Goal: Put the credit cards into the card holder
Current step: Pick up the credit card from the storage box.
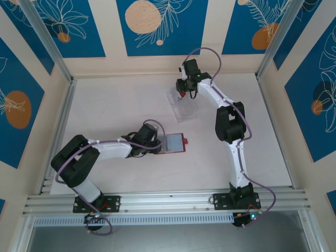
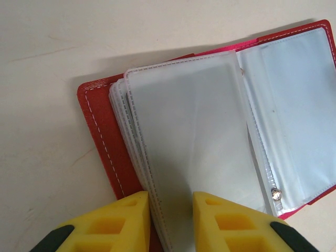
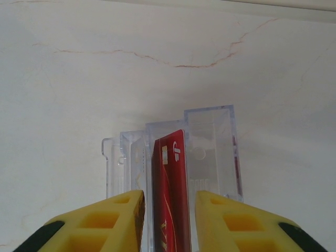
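Robot at work on a card-sorting job: at the middle of the worktop (image 1: 115,105) the red card holder (image 1: 176,143) lies open with its clear sleeves (image 2: 184,136) fanned. The left gripper (image 2: 171,218) is narrowly parted at the near edge of the sleeves; whether it presses the top sleeve flat, merely touches it or straddles the sleeves cannot be told. Toward 12 o'clock from the holder, the right gripper (image 3: 170,202) hangs over a clear tray (image 3: 212,147). Its jaws are spread a little to either side of a red credit card (image 3: 169,173), which stands on edge in a slot and is not yet pinched. The step in hand looks to be drawing that card out. To do it well, the right gripper should centre on the card and close squarely on its two faces, low enough for a firm hold. It should then lift straight up along the slot so the tray is not dragged, while the left gripper holds a pocket mouth exposed.
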You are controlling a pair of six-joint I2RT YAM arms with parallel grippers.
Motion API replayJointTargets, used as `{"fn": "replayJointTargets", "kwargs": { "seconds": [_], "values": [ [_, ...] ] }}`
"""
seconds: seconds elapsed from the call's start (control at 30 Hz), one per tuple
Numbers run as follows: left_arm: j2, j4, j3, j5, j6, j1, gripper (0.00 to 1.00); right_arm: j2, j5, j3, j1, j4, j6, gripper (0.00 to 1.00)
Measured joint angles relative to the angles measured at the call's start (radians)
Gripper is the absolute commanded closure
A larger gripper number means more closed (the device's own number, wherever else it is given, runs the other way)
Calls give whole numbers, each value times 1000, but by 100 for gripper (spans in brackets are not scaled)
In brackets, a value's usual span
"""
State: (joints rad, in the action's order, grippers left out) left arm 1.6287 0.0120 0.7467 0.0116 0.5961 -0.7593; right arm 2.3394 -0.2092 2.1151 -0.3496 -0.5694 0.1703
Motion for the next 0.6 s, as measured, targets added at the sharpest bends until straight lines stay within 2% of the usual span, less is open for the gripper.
{"fn": "replayJointTargets", "kwargs": {
  "seconds": [0.6],
  "values": [
    [0, 0, 0, 0, 0, 0, 76, 0, 11, -3, -3, 2, -16, 68]
  ]
}}
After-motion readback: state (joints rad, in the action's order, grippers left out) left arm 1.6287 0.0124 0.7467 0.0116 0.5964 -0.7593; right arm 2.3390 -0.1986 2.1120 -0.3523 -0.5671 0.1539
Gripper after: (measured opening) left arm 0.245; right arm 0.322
